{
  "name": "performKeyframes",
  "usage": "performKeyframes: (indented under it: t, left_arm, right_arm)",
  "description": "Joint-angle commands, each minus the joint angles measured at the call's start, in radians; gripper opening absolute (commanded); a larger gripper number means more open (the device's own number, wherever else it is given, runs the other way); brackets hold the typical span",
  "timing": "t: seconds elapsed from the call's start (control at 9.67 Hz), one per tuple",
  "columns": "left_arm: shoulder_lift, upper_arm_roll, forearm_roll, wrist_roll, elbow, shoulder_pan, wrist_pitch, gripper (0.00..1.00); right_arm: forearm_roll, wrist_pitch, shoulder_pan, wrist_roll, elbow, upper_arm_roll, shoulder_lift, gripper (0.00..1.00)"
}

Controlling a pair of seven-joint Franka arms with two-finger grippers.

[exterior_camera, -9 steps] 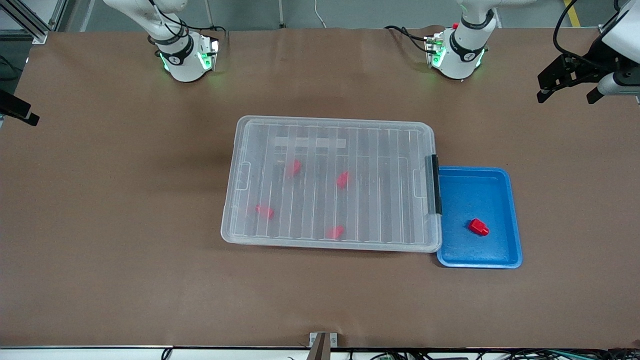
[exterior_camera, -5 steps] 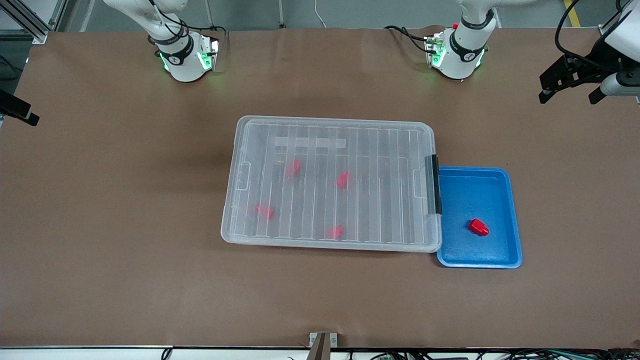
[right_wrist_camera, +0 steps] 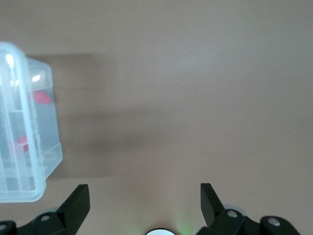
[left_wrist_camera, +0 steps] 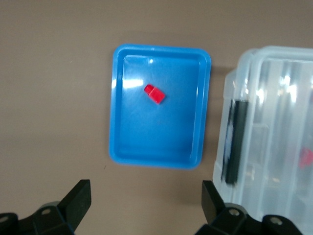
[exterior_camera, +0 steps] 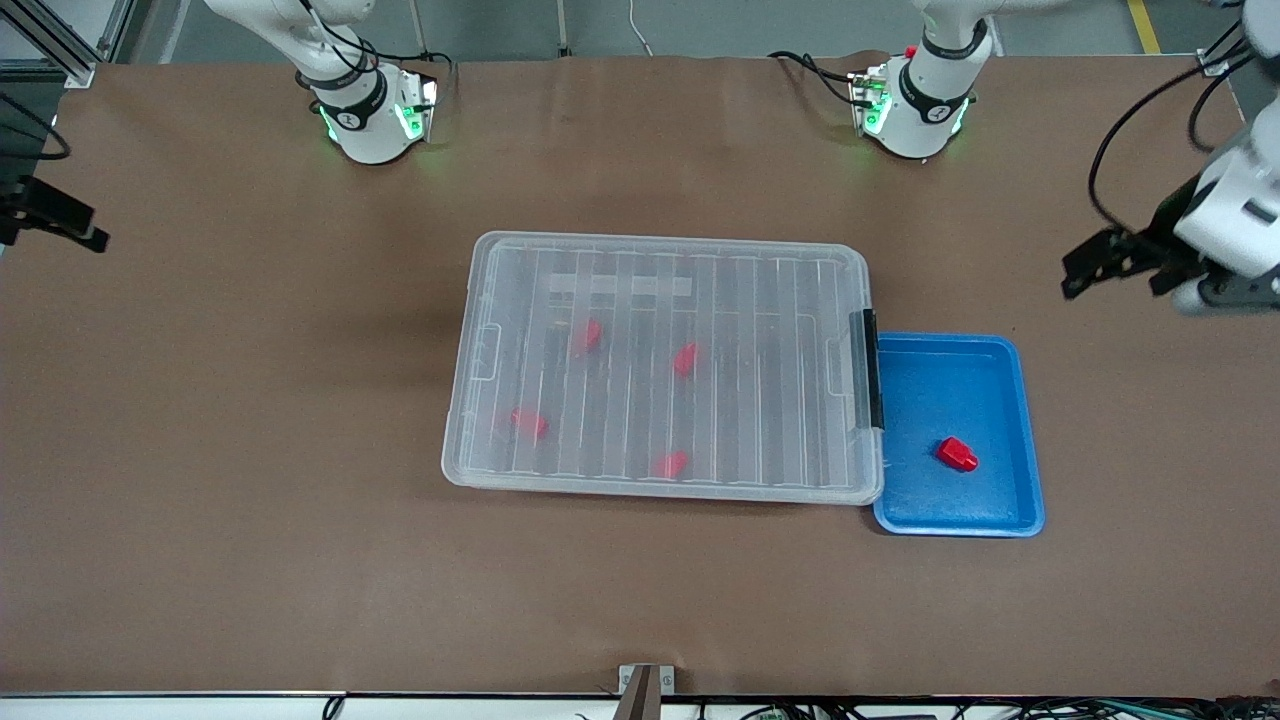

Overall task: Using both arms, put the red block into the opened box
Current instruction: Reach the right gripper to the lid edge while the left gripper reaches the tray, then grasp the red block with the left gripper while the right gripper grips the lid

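Red block (exterior_camera: pixel 957 454): lies loose in the blue tray (exterior_camera: pixel 1000 350), toward the tray's edge nearer the front camera; nothing touches it. Also seen from the left wrist (left_wrist_camera: pixel 154 94).

Blue tray: on the table (exterior_camera: pixel 250 400), close beside the latch end of the box, at the left arm's end of it.

Box (exterior_camera: pixel 665 365): clear, ribbed lid on it, black latch (exterior_camera: pixel 872 368) at the tray end. Four other red pieces show through the lid (exterior_camera: pixel 587 336).

Left gripper (exterior_camera: pixel 1115 262): up in the air over bare table, toward the left arm's end, well apart from tray and block. Fingers (left_wrist_camera: pixel 78 198) spread wide, nothing between them. From its wrist camera, tray and block lie ahead of the fingertips, with the box's latch end beside them.

Right gripper (exterior_camera: pixel 55 222): at the table's edge at the right arm's end, well apart from the box. Fingers (right_wrist_camera: pixel 76 203) spread wide, empty. From its wrist camera, a corner of the box (right_wrist_camera: pixel 29 132) shows off to one side over bare table.
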Motion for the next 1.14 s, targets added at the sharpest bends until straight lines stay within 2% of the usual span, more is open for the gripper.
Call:
performKeyframes:
  t: [0.0, 0.21, 0.41, 0.62, 0.93, 1.03]
  left_arm:
    - [0.064, -0.007, 0.015, -0.079, -0.182, 0.000, 0.248, 1.00]
    - [0.205, -0.006, 0.015, -0.099, -0.211, -0.001, 0.426, 1.00]
    - [0.325, -0.007, 0.015, -0.211, -0.211, 0.015, 0.558, 1.00]
    - [0.412, -0.006, 0.015, -0.407, -0.207, 0.006, 0.662, 1.00]
    - [0.549, 0.002, 0.014, -0.461, -0.190, 0.017, 0.819, 1.00]
    - [0.572, 0.015, 0.014, -0.465, -0.179, 0.017, 0.822, 1.00]
  right_arm:
    - [0.024, 0.065, 0.033, 0.087, -0.027, 0.095, 0.114, 1.00]
    - [0.029, 0.253, 0.105, 0.222, -0.149, 0.149, 0.154, 1.00]
    - [0.029, 0.492, 0.186, 0.303, -0.316, 0.151, 0.168, 1.00]
    - [0.014, 0.596, 0.245, 0.375, -0.331, 0.150, 0.240, 1.00]
    - [-0.045, 0.662, 0.251, 0.379, -0.351, 0.150, 0.281, 1.00]
    - [-0.045, 0.712, 0.254, 0.379, -0.378, 0.150, 0.283, 1.00]
